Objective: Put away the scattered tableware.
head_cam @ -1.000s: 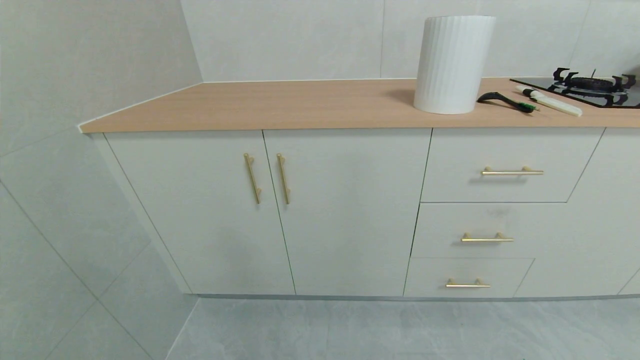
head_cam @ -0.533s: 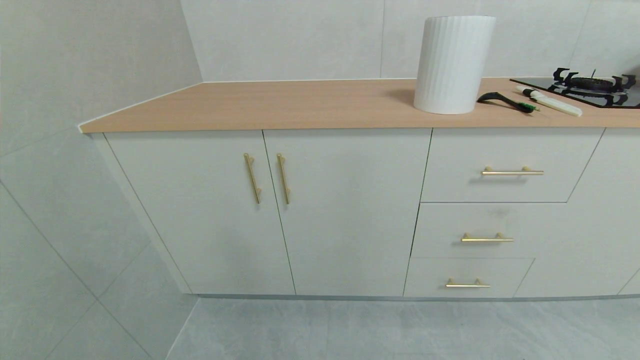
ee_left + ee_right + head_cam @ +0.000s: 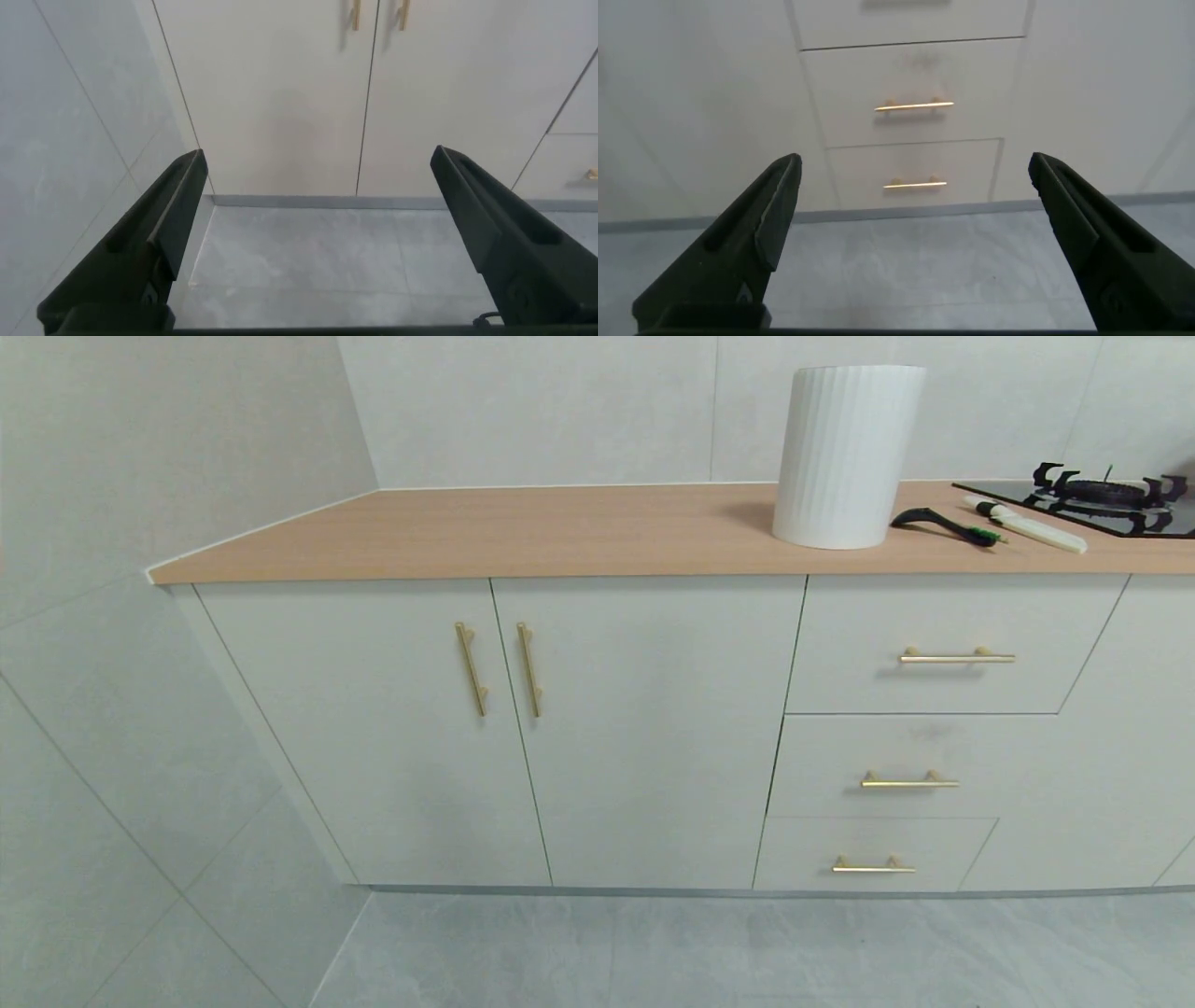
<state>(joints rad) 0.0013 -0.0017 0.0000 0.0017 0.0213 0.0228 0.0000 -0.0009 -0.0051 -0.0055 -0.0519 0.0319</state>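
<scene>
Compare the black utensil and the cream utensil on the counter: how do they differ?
The black utensil is curved with a green end; the cream utensil is straight and pale. The cream utensil lies nearer the stove, the black utensil nearer the white container. Both lie flat on the counter.

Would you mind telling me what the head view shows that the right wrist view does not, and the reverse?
Head view adds: the wooden countertop with a white ribbed container, a black utensil and a white utensil beside it, the stove burner, and the double cabinet doors.
Right wrist view adds: the right tool, open, facing the drawers.
Both: the middle drawer handle, the bottom drawer handle and the grey floor.
</scene>
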